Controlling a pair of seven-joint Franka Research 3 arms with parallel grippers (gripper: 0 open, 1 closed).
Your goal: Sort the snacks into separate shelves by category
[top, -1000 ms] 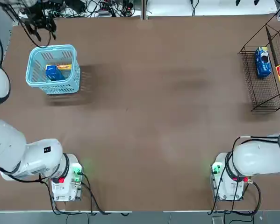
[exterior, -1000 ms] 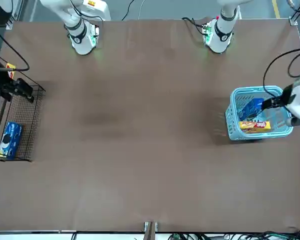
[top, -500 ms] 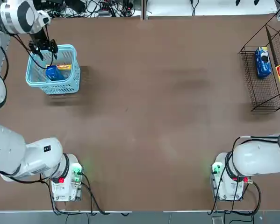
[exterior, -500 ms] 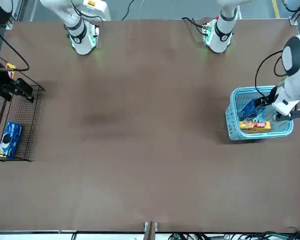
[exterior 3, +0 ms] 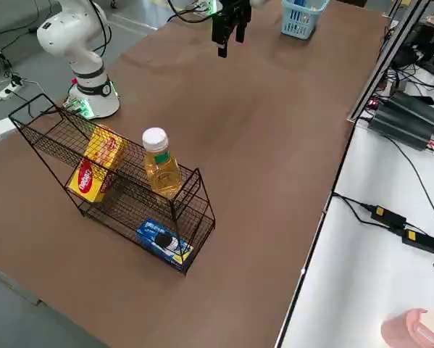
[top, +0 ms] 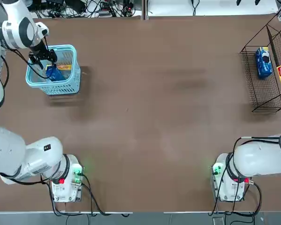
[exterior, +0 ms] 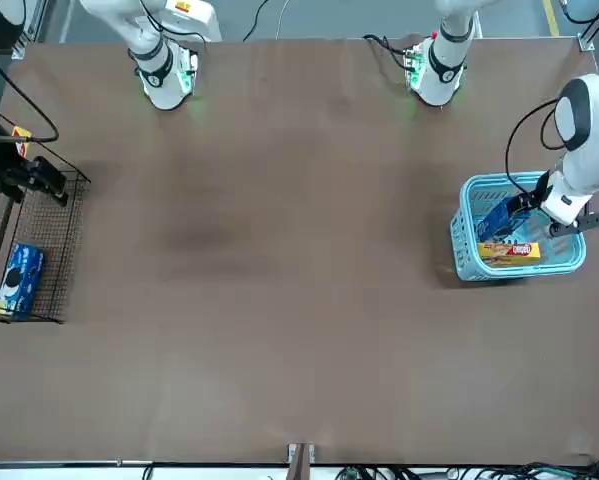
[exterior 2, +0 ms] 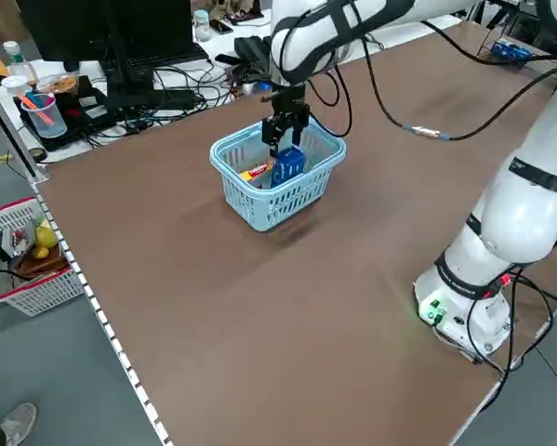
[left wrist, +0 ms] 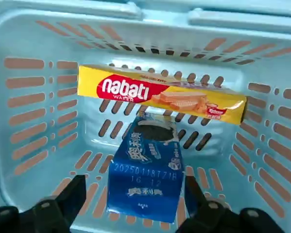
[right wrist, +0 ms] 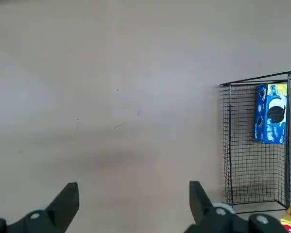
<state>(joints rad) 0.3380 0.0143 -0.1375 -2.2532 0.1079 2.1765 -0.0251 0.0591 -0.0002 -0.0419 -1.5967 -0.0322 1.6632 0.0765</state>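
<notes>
The light blue basket (top: 37, 82) at the far left holds a blue packet (left wrist: 147, 170) standing on end and a yellow-orange box (left wrist: 160, 94) lying behind it. My left gripper (left wrist: 135, 204) is lowered into the basket, open, one finger on each side of the blue packet (top: 53, 73). The black wire rack (top: 264, 79) at the far right has a blue packet (exterior 3: 162, 243) on its lower shelf and a yellow-orange box (exterior 3: 93, 170) higher up. Open and holding nothing, my right gripper (right wrist: 130, 204) hangs in the air near the rack.
A bottle of amber liquid (exterior 3: 161, 163) with a white cap stands in the rack beside the yellow box. Both arm bases sit at the near edge of the brown table (top: 154, 117). Cables and power strips lie beyond the table's edges.
My left gripper has come from beyond the basket's far left corner into the basket and down around the blue packet. The right arm has not moved.
</notes>
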